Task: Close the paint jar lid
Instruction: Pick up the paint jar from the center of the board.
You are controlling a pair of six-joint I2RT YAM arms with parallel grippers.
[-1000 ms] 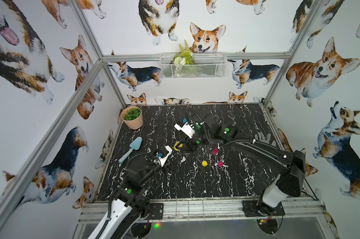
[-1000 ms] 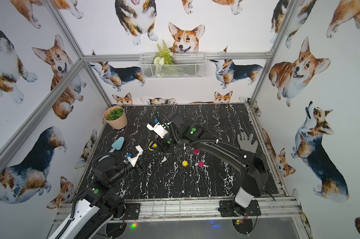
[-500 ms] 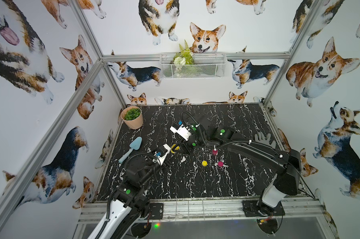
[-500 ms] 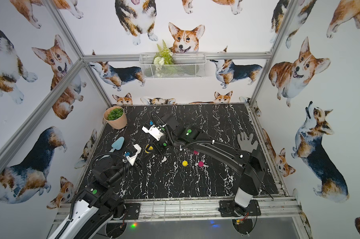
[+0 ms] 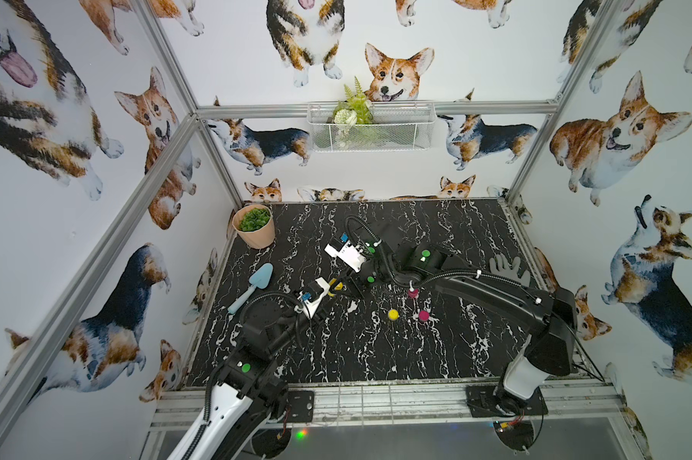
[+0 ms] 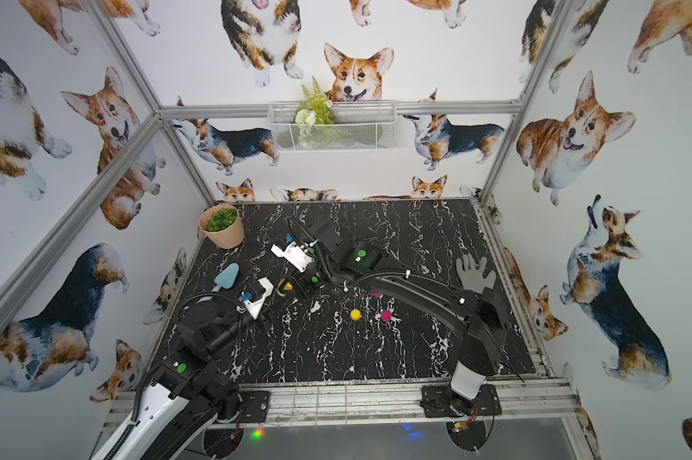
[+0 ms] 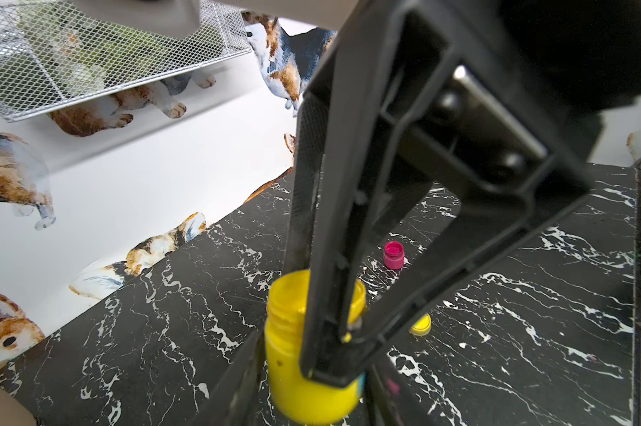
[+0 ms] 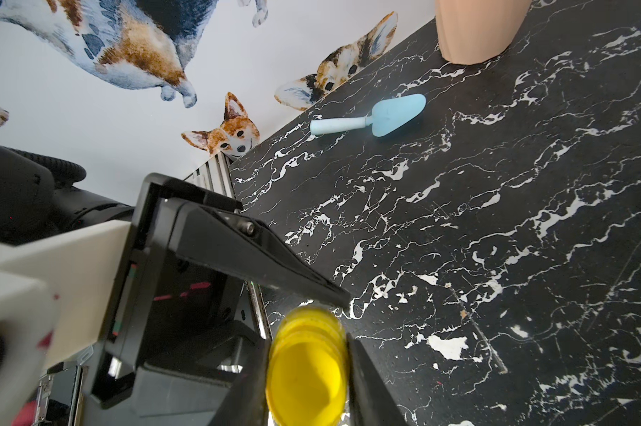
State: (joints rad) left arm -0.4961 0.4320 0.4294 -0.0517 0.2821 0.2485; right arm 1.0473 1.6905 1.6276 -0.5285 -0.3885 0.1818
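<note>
- Where your two arms meet, left of the table's (image 5: 376,358) middle, the yellow jar (image 7: 286,369) stands upright with its mouth open.
- Your right gripper (image 8: 306,369) pinches the jar from above, one finger on each side.
- Your left gripper (image 7: 313,372) brackets the jar lower down; you cannot tell whether its fingers press it.
- The right gripper's frame blocks the middle of the left wrist view, covering the jar's front.
- The yellow lid (image 5: 393,314) lies on the table apart from the jar, a magenta lid (image 5: 423,316) near it.
- The right arm (image 5: 487,290) partly hides the magenta jar (image 7: 394,254) in both top views.
- A blue trowel (image 5: 253,284) and plant pot (image 5: 255,227) sit by the left wall; a grey glove (image 5: 507,269) lies far right.
</note>
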